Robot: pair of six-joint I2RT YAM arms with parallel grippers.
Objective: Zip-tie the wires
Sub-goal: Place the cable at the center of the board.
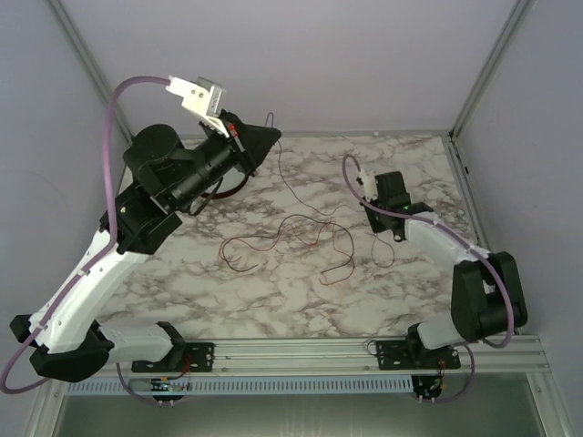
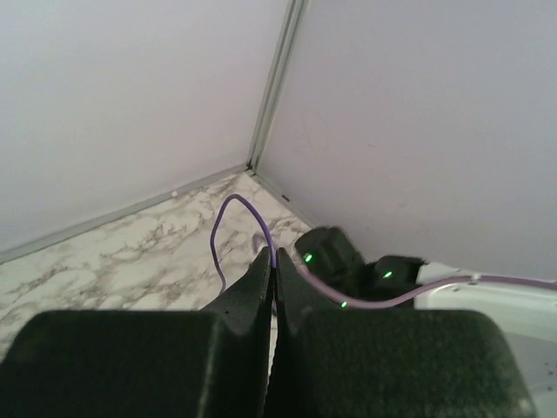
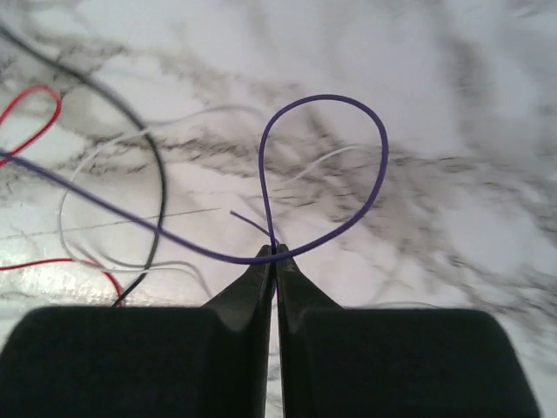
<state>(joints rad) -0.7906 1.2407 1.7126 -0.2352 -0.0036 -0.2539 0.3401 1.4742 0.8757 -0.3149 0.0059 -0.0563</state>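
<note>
The wires (image 1: 291, 238) lie as a loose tangle of thin dark red and black strands mid-table. My left gripper (image 1: 271, 135) is raised at the back left. In the left wrist view its jaws (image 2: 274, 259) are shut on a thin purple wire (image 2: 233, 202) that arches above the tips. My right gripper (image 1: 387, 232) is low over the table, right of the tangle. In the right wrist view it (image 3: 275, 252) is shut on a thin purple wire that forms a round loop (image 3: 380, 148) ahead of the tips. Black (image 3: 157, 174), red (image 3: 35, 91) and white (image 3: 96, 148) strands lie to its left.
Pale enclosure walls stand along the left, back and right, with metal corner posts (image 1: 483, 73). The marble tabletop (image 1: 228, 291) ends at a rail (image 1: 301, 350) by the arm bases. Thick lilac cables (image 1: 114, 118) loop along both arms. The right arm (image 2: 335, 252) shows in the left wrist view.
</note>
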